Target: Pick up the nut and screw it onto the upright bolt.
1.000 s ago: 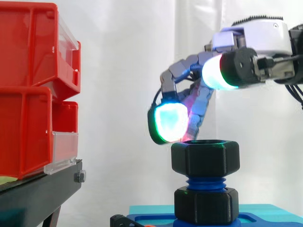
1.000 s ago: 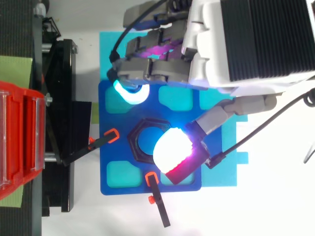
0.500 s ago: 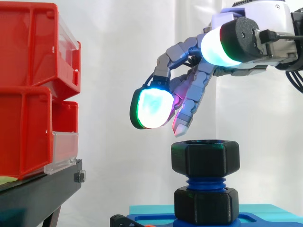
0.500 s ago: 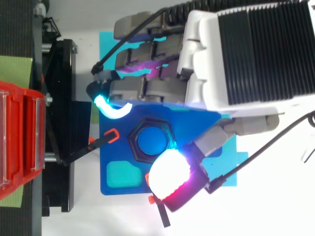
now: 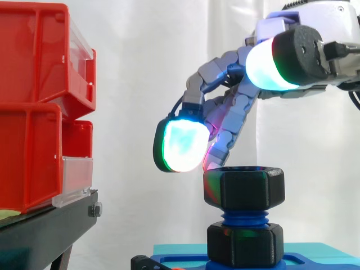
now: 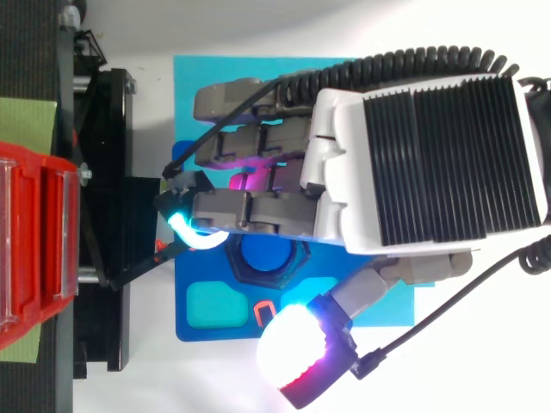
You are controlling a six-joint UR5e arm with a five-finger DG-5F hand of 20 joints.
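The nut [image 5: 244,188] sits low and right of centre in the side view, a chunky black hexagon perched on the blue bolt [image 5: 243,216], with a few coarse threads showing between it and the black hex base [image 5: 244,243] underneath. From above it lies mid-frame on the blue plate [image 6: 194,284], half tucked under the fingers.

The hand [image 5: 230,115] hangs over it from the upper right, fingers loosely spread and curled downward, holding nothing. One glowing pad [image 5: 180,145] floats off to the nut's left, well clear. A slimmer fingertip comes right down to the top left rim, touching or a hair off, hard to call.

Now, the handling. It looks like hard moulded plastic: stiff, probably light for its bulk, not fragile. The flats are the place to take it, thumb on one face and fingers on the opposite one, at mid-height. Corners would likely let those fat pads roll off. Being light, it may spin or tilt easily, so a level, even squeeze matters, or those coarse threads could bind.
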